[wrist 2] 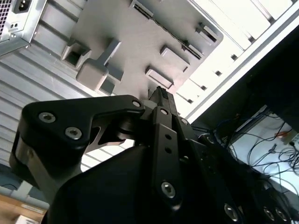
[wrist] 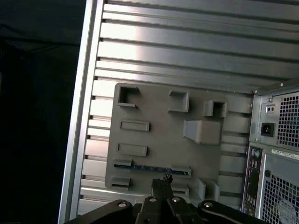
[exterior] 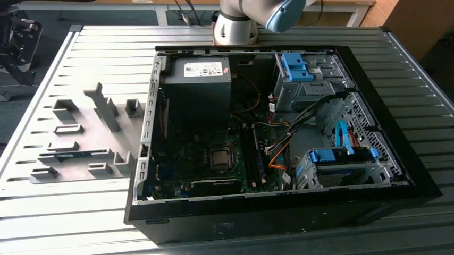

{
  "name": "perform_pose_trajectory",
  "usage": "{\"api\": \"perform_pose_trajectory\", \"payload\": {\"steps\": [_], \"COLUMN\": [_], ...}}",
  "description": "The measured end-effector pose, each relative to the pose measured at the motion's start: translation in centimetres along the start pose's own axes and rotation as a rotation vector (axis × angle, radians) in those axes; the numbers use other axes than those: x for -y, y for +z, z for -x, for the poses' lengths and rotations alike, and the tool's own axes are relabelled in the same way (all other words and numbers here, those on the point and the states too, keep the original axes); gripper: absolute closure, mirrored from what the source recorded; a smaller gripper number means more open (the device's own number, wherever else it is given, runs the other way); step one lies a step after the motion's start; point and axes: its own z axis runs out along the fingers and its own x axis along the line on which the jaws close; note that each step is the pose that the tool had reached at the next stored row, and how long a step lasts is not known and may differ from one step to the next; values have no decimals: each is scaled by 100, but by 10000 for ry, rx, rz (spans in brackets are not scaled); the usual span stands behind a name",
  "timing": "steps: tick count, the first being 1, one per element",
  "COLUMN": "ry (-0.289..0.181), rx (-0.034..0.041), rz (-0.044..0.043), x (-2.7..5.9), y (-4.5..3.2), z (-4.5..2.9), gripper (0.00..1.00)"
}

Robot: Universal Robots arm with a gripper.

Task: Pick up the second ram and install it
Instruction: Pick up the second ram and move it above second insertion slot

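1. The gripper (wrist: pixel 163 179) hangs above the plate (wrist: pixel 159 140) with its jaws closed on nothing. Lowered like that, it would likely strike the ram (wrist: pixel 152 168) rather than straddle it.
2. The plate lies on the table (exterior: pixel 42 212) at the exterior view's left, beside the case (exterior: pixel 397 175). The ram lies lengthwise on it between two low blocks (wrist: pixel 122 163). It is toward the plate's edge far from the arm's base, on the side away from the case.
3. Those blocks leave little free length. A grasp off the middle could hit one or lift the stick tilted.
4. The thin board offers only narrow faces to pinch, so a skewed hold may let it twist or slip.
5. Inside the case, the slots (exterior: pixel 254 156) sit close to orange cables (exterior: pixel 278 154), which could snag a carried stick.
6. Ram: long, thin, blue board with small dark chips.
7. Plate and blocks: matt grey plastic in squared shapes, with one taller block (wrist: pixel 202 132).
8. Table: ribbed, shiny metal slats.
9. Case: black sheet metal, with blue plastic brackets (exterior: pixel 294 66).
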Motion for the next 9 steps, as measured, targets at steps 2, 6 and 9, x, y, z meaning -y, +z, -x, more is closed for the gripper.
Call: {"api": "perform_pose_trajectory", "payload": {"steps": [2, 6, 9], "ry": [-314, -936, -1406], "rx": [-13, -39, -58], "rz": [-3, -8, -13], "x": [0, 0, 0], "y": [0, 1, 2], "z": [0, 0, 0], "gripper": [89, 89, 89]}}
